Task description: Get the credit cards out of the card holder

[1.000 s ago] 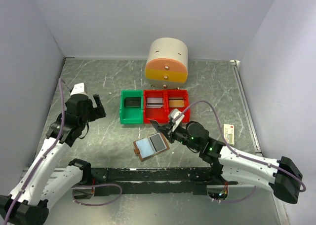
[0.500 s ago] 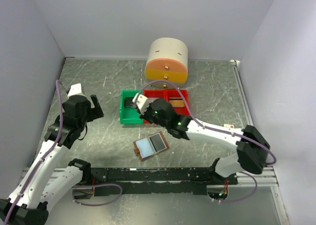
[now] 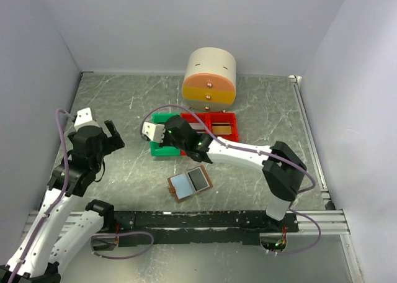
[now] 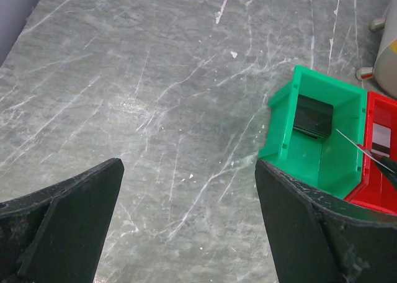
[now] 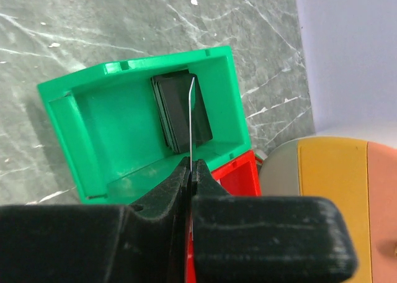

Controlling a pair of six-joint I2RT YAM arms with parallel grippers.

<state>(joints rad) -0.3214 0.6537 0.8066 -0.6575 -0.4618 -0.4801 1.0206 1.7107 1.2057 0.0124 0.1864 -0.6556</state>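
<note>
1. Right gripper (image 5: pixel 191 168): jaws fully closed, pinching a thin card (image 5: pixel 192 118) by its near edge. The card shows edge-on, as a pale line standing up from the fingertips.
2. The held card hangs over the green bin (image 5: pixel 93 134), above a stack of dark cards (image 5: pixel 180 112) leaning against the bin's far-right wall. Cannot tell whether it touches the stack.
3. Left gripper (image 4: pixel 189 165): jaws spread wide, nothing between them, above bare table (image 3: pixel 124 97) left of the green bin and well apart from it.
4. Card holder (image 3: pixel 190 184): lies open flat on the table, near of the bins and apart from both grippers. Left panel is pale blue; right panel shows a dark grey rectangle, and I cannot tell whether that is a card.
5. Two red bins (image 3: pixel 209 116) sit in a row right of the green one, touching; each holds something flat.
6. A round drawer unit (image 3: pixel 209 77) stands just far of the bins.
</note>
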